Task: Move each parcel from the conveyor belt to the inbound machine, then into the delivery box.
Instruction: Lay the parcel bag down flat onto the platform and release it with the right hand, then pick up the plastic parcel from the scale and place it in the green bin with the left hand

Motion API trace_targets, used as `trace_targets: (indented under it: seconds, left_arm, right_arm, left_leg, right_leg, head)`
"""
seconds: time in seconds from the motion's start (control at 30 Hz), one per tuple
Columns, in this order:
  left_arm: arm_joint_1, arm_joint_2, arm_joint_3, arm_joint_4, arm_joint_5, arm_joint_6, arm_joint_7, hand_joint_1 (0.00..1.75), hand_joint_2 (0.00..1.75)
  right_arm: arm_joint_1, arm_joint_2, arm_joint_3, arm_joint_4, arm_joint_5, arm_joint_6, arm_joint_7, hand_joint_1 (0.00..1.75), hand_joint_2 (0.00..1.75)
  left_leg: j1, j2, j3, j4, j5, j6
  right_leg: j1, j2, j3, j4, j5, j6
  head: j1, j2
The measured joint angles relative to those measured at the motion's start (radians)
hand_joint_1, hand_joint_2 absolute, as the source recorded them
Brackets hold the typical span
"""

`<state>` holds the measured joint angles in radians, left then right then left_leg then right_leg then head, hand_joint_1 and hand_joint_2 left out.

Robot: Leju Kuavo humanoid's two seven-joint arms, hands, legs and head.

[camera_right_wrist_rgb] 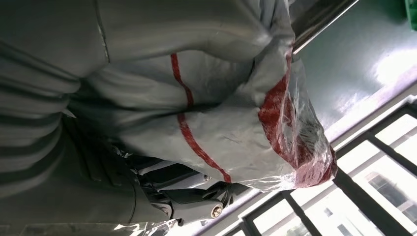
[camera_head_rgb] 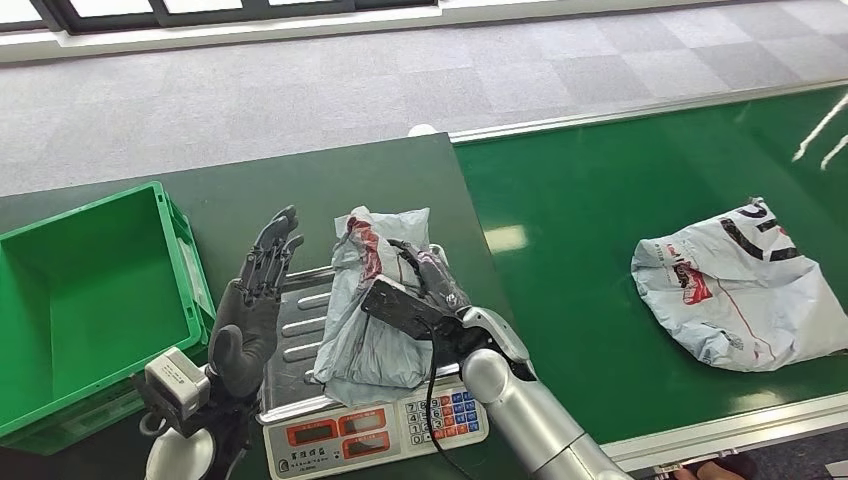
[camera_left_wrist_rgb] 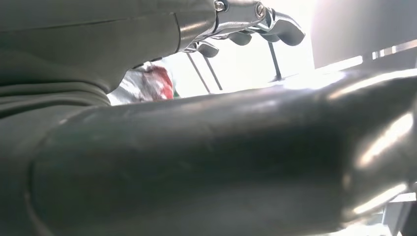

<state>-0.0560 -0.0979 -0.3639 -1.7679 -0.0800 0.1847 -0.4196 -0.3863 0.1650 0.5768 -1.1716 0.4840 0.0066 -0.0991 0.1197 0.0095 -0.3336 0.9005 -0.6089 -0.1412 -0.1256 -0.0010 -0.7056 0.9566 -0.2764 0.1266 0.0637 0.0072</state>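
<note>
So the crumpled grey plastic mailer bag with red stripes (camera_head_rgb: 372, 300) is lying on the steel platform of the digital weighing scale (camera_head_rgb: 300, 340), which I'd guess is the inbound machine, sitting on the dark green worktop (camera_head_rgb: 300, 180). The right hand (camera_head_rgb: 425, 290) has its fingers wrapped on the bag, probably holding it in place on the scale for the reading. The left hand (camera_head_rgb: 255, 310) is up beside the bag, fingers spread and holding nothing, likely ready to take it toward the empty green plastic crate (camera_head_rgb: 180, 250). A second white printed mailer bag (camera_head_rgb: 735, 285) waits on the green conveyor belt (camera_head_rgb: 600, 200).
</note>
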Motion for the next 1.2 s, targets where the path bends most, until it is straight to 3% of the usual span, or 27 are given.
trace_targets:
  seconds: [0.2, 0.33, 0.4, 0.53, 0.63, 0.67, 0.77, 0.8, 1.0, 1.2]
  left_arm:
    - [0.019, -0.001, 0.000, -0.001, -0.016, 0.044, 0.005, 0.00, 0.00]
    - [0.034, 0.000, 0.000, -0.009, -0.136, 0.137, -0.033, 0.00, 0.00]
    - [0.037, 0.003, 0.000, -0.019, -0.182, 0.162, -0.031, 0.00, 0.00]
    - [0.033, 0.017, 0.001, -0.033, -0.244, 0.144, 0.006, 0.00, 1.75]
    - [0.005, 0.034, 0.001, -0.027, -0.354, 0.116, 0.058, 0.00, 1.75]
    - [-0.013, 0.042, 0.001, -0.019, -0.401, 0.105, 0.080, 0.00, 1.31]
    - [-0.090, 0.073, -0.006, 0.031, -0.519, 0.057, 0.138, 0.00, 1.31]
    - [-0.122, 0.085, -0.014, 0.058, -0.549, 0.032, 0.156, 0.00, 1.75]
    - [-0.388, 0.135, -0.103, 0.356, -0.680, -0.149, 0.219, 0.00, 1.75]
    - [-0.579, 0.139, -0.214, 0.644, -0.723, -0.208, 0.205, 0.00, 1.75]
  right_arm:
    - [0.071, -0.045, -0.004, -0.141, -0.069, -0.012, -0.089, 0.00, 0.00]
    - [0.141, -0.074, -0.031, -0.300, -0.097, -0.073, -0.171, 0.00, 1.75]
    - [0.186, -0.090, -0.052, -0.394, -0.101, -0.100, -0.215, 0.00, 1.75]
    - [0.271, -0.114, -0.103, -0.571, -0.105, -0.139, -0.279, 0.00, 1.75]
    - [0.324, -0.129, -0.131, -0.666, -0.093, -0.166, -0.328, 0.00, 1.75]
    - [0.340, -0.134, -0.139, -0.693, -0.091, -0.174, -0.345, 0.00, 1.75]
    - [0.383, -0.150, -0.159, -0.761, -0.100, -0.190, -0.388, 0.00, 1.75]
    - [0.395, -0.155, -0.165, -0.778, -0.104, -0.194, -0.401, 0.00, 1.75]
    - [0.442, -0.171, -0.189, -0.831, -0.124, -0.196, -0.448, 0.00, 1.75]
    - [0.446, -0.172, -0.191, -0.851, -0.117, -0.180, -0.441, 0.00, 1.75]
  left_leg:
    - [0.000, 0.000, 0.000, 0.000, 0.000, 0.000]
    - [0.000, 0.000, 0.000, 0.000, 0.000, 0.000]
    - [0.000, 0.000, 0.000, 0.000, -0.001, 0.000]
    - [0.000, 0.001, 0.000, 0.000, -0.002, 0.001]
    - [0.000, 0.001, 0.000, 0.000, -0.002, 0.001]
    - [0.000, 0.001, 0.000, 0.000, -0.002, 0.001]
    - [0.000, 0.001, 0.001, 0.000, -0.002, 0.000]
    - [0.000, 0.001, 0.001, 0.000, -0.001, 0.000]
    - [0.000, 0.002, 0.002, 0.000, 0.000, -0.001]
    - [0.000, 0.002, 0.002, 0.000, 0.001, -0.002]
  right_leg:
    - [0.000, 0.000, 0.000, 0.000, 0.000, 0.000]
    - [0.000, 0.000, 0.000, 0.000, 0.000, 0.000]
    - [0.000, 0.000, 0.000, 0.000, 0.000, 0.000]
    - [0.000, 0.000, 0.000, -0.001, -0.001, 0.001]
    - [0.000, 0.000, 0.000, -0.001, -0.001, 0.001]
    - [0.000, 0.000, 0.000, -0.001, -0.001, 0.001]
    - [0.000, 0.000, 0.000, -0.001, -0.001, 0.001]
    - [0.000, 0.000, 0.000, -0.001, 0.000, 0.000]
    - [0.000, 0.001, 0.000, -0.001, 0.003, -0.002]
    - [0.000, 0.002, 0.000, -0.001, 0.003, -0.002]
  head:
    - [0.000, 0.000]
    - [0.000, 0.000]
    - [0.000, 0.000]
    - [0.000, 0.000]
    - [0.000, 0.000]
    - [0.000, 0.000]
    - [0.000, 0.000]
    - [0.000, 0.000]
    - [0.000, 0.000]
    - [0.000, 0.000]
